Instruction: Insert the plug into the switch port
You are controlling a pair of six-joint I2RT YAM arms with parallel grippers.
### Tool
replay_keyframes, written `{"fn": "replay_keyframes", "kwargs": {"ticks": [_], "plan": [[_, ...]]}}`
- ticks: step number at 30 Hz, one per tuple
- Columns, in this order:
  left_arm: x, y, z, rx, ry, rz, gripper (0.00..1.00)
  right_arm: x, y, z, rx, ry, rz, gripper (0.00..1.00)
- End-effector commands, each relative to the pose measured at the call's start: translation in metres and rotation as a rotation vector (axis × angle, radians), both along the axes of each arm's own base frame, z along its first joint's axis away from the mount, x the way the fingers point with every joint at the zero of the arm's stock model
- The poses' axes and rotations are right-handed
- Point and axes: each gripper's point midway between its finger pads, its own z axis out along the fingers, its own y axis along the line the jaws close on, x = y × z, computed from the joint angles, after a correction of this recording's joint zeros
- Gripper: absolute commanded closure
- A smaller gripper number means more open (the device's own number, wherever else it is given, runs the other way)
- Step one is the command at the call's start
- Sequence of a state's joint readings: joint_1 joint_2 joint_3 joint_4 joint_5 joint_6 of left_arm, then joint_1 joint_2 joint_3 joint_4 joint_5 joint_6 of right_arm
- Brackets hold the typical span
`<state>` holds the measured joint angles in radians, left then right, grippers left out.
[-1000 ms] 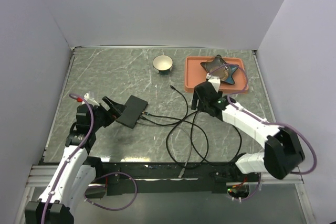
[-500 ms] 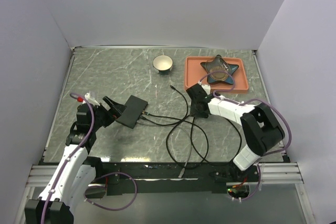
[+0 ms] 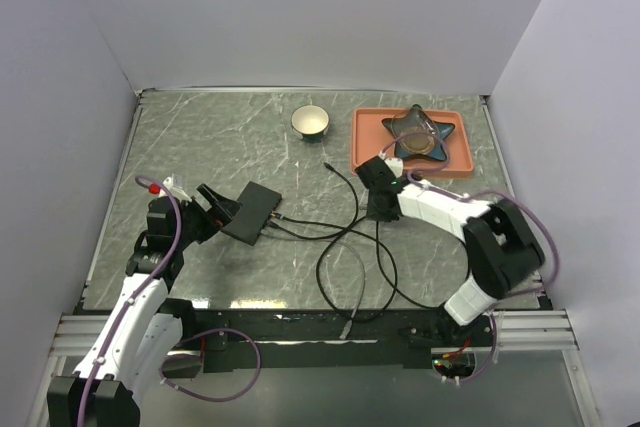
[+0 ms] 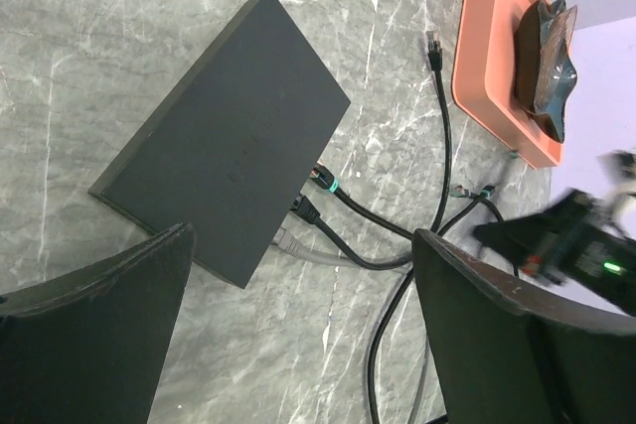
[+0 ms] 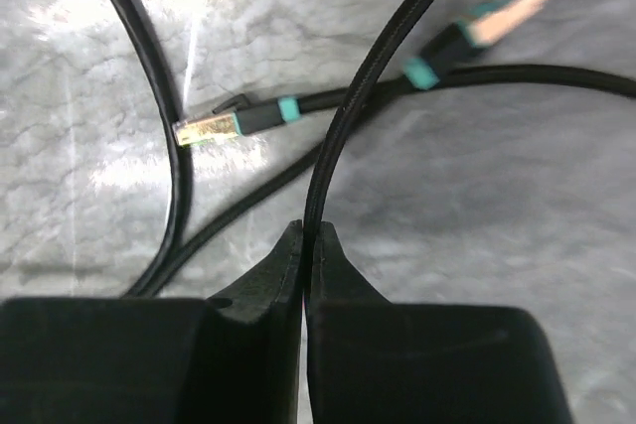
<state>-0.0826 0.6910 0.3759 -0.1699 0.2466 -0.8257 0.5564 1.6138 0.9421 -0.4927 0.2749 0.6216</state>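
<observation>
— What sits on the table [image 3: 200, 137]?
— The black switch [image 4: 229, 136] lies flat toward the left side, with 3 cables plugged into its right edge. My left gripper [image 4: 303, 237] hangs just left of it, spread wide and grasping nothing.
— And your right one?
— My right gripper [image 5: 304, 230] is down near the middle of the table, clenched on a black cable [image 5: 343, 116] that runs out between the tips.
— Where is the plug?
— A teal-banded plug [image 5: 211, 129] lies loose on the table just past my right fingertips, beside the held cable. A 2nd plug [image 5: 492, 12] lies on the cable's other side. Which one ends my cable, I cannot tell.
</observation>
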Motion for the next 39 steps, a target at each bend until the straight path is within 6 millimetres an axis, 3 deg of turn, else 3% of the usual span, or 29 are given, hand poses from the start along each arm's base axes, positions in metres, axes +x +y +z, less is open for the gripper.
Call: {"fn": "replay_keyframes", "kwargs": {"ticks": [1,2,5,7,8,10,14,16,17,20,22,25,28,29,31,32,34,35,37,38,39], "plan": [[0.006,-0.001,0.017,0.005,-0.056,-0.009,0.04,0.02,-0.022,0.092,-0.025,-0.248,-0.041,1.0],[0.006,-0.001,0.017,0.003,-0.054,-0.009,0.04,0.021,-0.033,0.108,-0.055,-0.299,-0.067,1.0],[0.007,-0.002,0.014,-0.003,-0.048,-0.011,0.04,0.011,-0.052,0.189,-0.004,-0.514,-0.087,1.0],[0.008,-0.003,0.015,-0.007,-0.054,-0.013,0.04,0.003,-0.065,0.227,0.007,-0.628,-0.089,1.0],[0.007,-0.004,0.013,-0.011,-0.049,-0.018,0.04,-0.008,-0.074,0.262,0.062,-0.741,-0.106,1.0],[0.007,-0.004,0.012,-0.015,-0.048,-0.017,0.04,-0.021,-0.083,0.295,0.094,-0.854,-0.081,1.0],[0.008,-0.006,0.014,-0.026,-0.059,-0.023,0.04,-0.059,-0.104,0.386,0.209,-1.156,-0.062,1.0],[0.008,-0.006,0.014,-0.026,-0.059,-0.024,0.04,-0.069,-0.102,0.412,0.244,-1.213,-0.013,1.0],[0.008,-0.006,0.016,-0.027,-0.062,-0.026,0.04,-0.078,-0.103,0.435,0.273,-1.255,0.002,1.0],[0.007,-0.006,0.015,-0.028,-0.061,-0.025,0.04,-0.088,-0.081,0.466,0.362,-1.298,0.135,1.0],[0.007,-0.007,0.016,-0.03,-0.063,-0.028,0.04,-0.09,-0.067,0.474,0.415,-1.298,0.197,1.0],[0.007,-0.007,0.018,-0.023,-0.069,-0.033,0.04,-0.089,-0.029,0.475,0.494,-1.261,0.371,1.0],[0.006,-0.006,0.021,-0.012,-0.078,-0.037,0.04,-0.082,0.013,0.448,0.536,-1.15,0.558,1.0],[0.005,-0.007,0.02,-0.011,-0.079,-0.044,0.04,-0.069,0.027,0.425,0.53,-1.076,0.595,1.0],[0.005,-0.008,0.023,-0.015,-0.093,-0.055,0.04,-0.067,0.053,0.396,0.549,-0.984,0.711,1.0],[0.004,-0.011,0.024,-0.024,-0.098,-0.069,0.04,-0.057,0.069,0.364,0.541,-0.89,0.748,1.0],[0.004,-0.014,0.022,-0.042,-0.1,-0.078,0.04,-0.055,0.09,0.329,0.526,-0.806,0.853,1.0],[0.006,-0.016,0.026,-0.052,-0.126,-0.086,0.04,-0.06,0.11,0.291,0.519,-0.71,0.926,1.0],[0.004,-0.024,0.019,-0.08,-0.112,-0.132,0.04,-0.062,0.129,0.26,0.453,-0.686,1.018,1.0],[0.005,-0.027,0.018,-0.092,-0.116,-0.147,0.04,-0.074,0.147,0.23,0.442,-0.609,1.091,1.0],[0.005,-0.033,0.024,-0.116,-0.139,-0.178,0.04,-0.079,0.154,0.216,0.391,-0.596,1.17,1.0]]}}
